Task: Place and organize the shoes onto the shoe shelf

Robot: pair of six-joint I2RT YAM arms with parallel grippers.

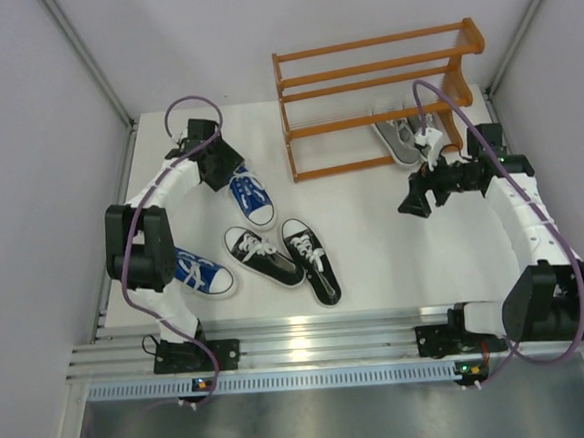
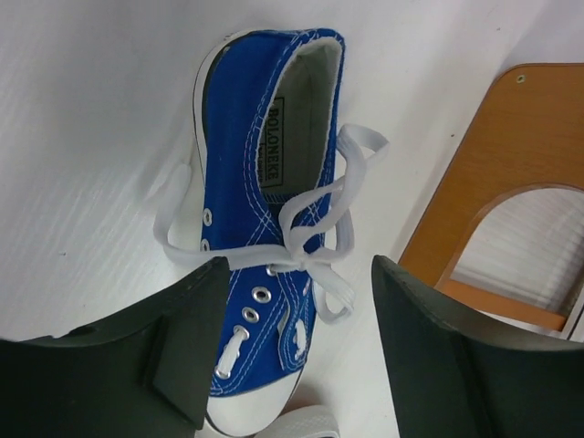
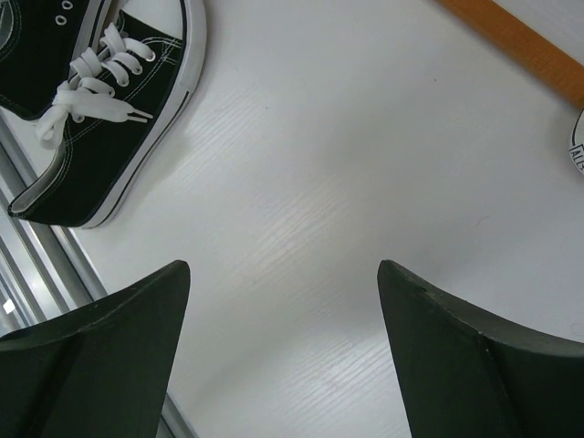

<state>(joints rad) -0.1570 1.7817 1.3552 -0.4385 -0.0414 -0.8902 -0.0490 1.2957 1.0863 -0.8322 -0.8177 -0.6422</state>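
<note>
At the left of the top view, the far-left blue shoe (image 1: pixel 204 275) lies on the white table (image 1: pixel 373 233), partly hidden under the left arm. Above it, towards the upper left, the left gripper (image 1: pixel 215 162) hangs over the second blue shoe (image 1: pixel 254 200). In the wrist view its jaws are parted and straddle the toe and lower eyelets, with a visible gap on one side, so nothing is gripped. At the centre bottom, the black pair (image 1: pixel 285 260) sits side by side. The shoe shelf (image 1: pixel 376 40) stands at the upper right, and the grey shoes (image 1: pixel 399 136) are at its lowest level on the right end. Whether they rest on the rails or on the table I cannot tell. Right of centre, the right gripper (image 1: pixel 418 198) hovers over bare table, its jaws wide apart and empty. The sneakers are probably light, with soft canvas that folds under a pinch and a stiffer, grippy rubber sole. Squeezing across the sole sidewalls at midfoot looks firmest. The loose laces (image 2: pixel 306 214) could snag on a finger or rail.
</note>
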